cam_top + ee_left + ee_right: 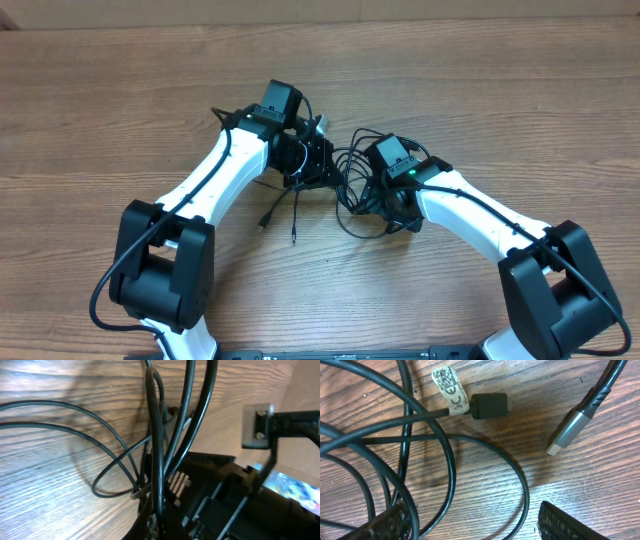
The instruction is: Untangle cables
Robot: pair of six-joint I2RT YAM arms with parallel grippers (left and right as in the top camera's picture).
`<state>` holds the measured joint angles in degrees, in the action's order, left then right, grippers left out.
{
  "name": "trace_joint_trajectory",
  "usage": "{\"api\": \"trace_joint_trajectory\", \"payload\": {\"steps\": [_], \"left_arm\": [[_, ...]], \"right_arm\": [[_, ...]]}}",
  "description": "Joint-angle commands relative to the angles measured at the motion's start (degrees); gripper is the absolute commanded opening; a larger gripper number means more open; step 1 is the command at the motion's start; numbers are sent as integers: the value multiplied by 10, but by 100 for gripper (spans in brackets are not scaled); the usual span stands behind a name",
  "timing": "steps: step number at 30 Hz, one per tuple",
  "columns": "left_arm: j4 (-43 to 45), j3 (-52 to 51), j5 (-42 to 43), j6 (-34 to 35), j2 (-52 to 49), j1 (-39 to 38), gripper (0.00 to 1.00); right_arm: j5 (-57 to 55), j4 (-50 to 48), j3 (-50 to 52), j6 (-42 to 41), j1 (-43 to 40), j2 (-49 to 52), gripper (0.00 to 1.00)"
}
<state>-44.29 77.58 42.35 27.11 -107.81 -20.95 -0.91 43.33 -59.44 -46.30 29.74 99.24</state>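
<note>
The thin black cables (350, 170) lie in a tangle on the wooden table between my two arms. My left gripper (308, 160) sits at the tangle's left side, shut on the cables (156, 460), which rise taut from its jaws. At the tangle's right side, my right gripper (396, 205) stands open just over the table. Its fingers (570, 522) straddle cable loops (517, 485) without pinching them. Beyond them lie a black plug (489, 406) with a white label and a grey metal plug (567, 432). Two loose cable ends (266, 222) trail toward the front.
The right arm's black wrist housing (280, 430) looms close at the right of the left wrist view. Both arm bases (165, 265) stand at the table's front edge. Bare wood (100, 100) stretches to the left, right and back.
</note>
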Motion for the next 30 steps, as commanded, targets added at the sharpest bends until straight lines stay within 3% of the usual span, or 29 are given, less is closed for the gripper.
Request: {"api": "trace_joint_trajectory", "payload": {"steps": [1, 15, 21, 30], "left_arm": [[2, -2, 61, 8, -2, 4, 4], [2, -2, 31, 19, -2, 12, 5], [-16, -2, 31, 34, -2, 42, 4], [-40, -2, 6, 34, -2, 90, 4]], "right_arm": [[-12, -1, 2, -2, 3, 3, 78], [-59, 65, 2, 34, -9, 44, 78], [-61, 163, -5, 76, -81, 44, 74], [-39, 226, -11, 135, -178, 44, 81]]}}
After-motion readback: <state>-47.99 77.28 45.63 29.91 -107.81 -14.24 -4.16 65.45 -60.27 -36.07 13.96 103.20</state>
